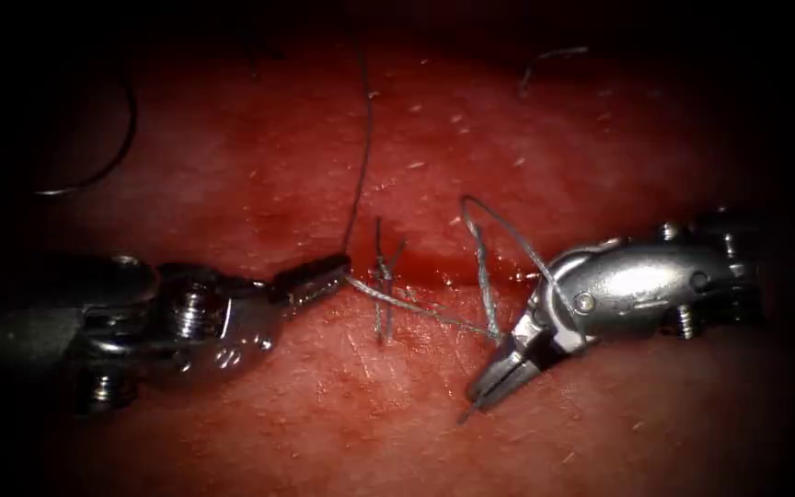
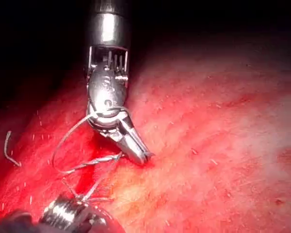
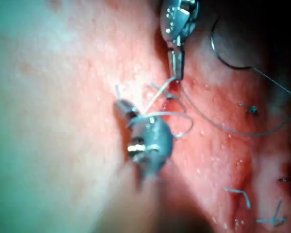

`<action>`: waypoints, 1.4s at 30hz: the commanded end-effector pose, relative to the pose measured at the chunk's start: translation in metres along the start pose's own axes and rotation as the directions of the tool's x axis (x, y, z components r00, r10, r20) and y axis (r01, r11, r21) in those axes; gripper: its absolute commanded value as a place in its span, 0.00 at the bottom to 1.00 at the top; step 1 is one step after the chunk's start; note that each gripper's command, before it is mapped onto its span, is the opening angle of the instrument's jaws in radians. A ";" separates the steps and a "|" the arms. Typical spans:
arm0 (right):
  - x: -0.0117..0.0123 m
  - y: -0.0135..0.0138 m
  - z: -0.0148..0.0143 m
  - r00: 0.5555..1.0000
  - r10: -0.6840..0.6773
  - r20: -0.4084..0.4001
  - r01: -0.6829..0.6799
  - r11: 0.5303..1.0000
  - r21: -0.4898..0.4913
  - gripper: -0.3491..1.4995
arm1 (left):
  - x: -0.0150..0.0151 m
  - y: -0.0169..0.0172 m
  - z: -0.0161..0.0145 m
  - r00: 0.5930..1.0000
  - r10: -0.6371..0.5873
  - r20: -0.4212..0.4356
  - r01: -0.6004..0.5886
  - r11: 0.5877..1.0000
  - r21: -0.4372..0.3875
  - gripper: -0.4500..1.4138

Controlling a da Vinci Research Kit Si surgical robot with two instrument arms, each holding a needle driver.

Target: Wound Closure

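Observation:
My left tool [image 1: 324, 273] comes in from the left, with its jaws shut on the thread [image 1: 416, 308] beside the cut [image 1: 439, 267]. From there one strand climbs away up the tissue. Another strand crosses to my right tool [image 1: 489, 387], loops above it and wraps round its wrist. The right jaws point down and left, shut, and a short thread end pokes past their tip. The curved needle [image 1: 120, 147] lies free on the tissue at the far left, held by neither tool and out of the tissue. It also shows as a dark arc [image 3: 223, 56] in the right wrist view.
A finished stitch with cut ends [image 1: 384, 276] stands on the cut between the tools. Red fluid [image 1: 457, 274] pools along the cut. A loose thread piece [image 1: 545, 60] lies far back. More cut ends [image 3: 240, 194] dot the tissue [image 1: 397, 405].

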 end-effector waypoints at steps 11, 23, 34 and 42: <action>-0.0004 0.0023 -0.0036 0.988 0.138 -0.067 -0.147 0.977 -0.152 0.00 | 0.0049 0.0056 -0.0073 1.000 0.022 -0.007 -0.022 1.000 0.003 0.00; -0.0038 0.0042 -0.0056 0.952 0.301 -0.049 -0.302 0.905 -0.301 0.00 | 0.0086 0.0077 -0.0144 0.999 0.041 -0.034 -0.041 0.999 -0.005 0.00; -0.0054 0.0056 -0.0072 0.925 0.378 -0.039 -0.364 0.851 -0.378 0.00 | 0.0084 0.0087 -0.0209 0.997 0.056 -0.052 -0.056 0.998 -0.013 0.00; -0.0056 0.0052 -0.0071 0.923 0.383 -0.037 -0.367 0.848 -0.383 0.00 | 0.0100 0.0090 -0.0260 0.995 0.062 -0.083 -0.064 0.998 -0.024 0.00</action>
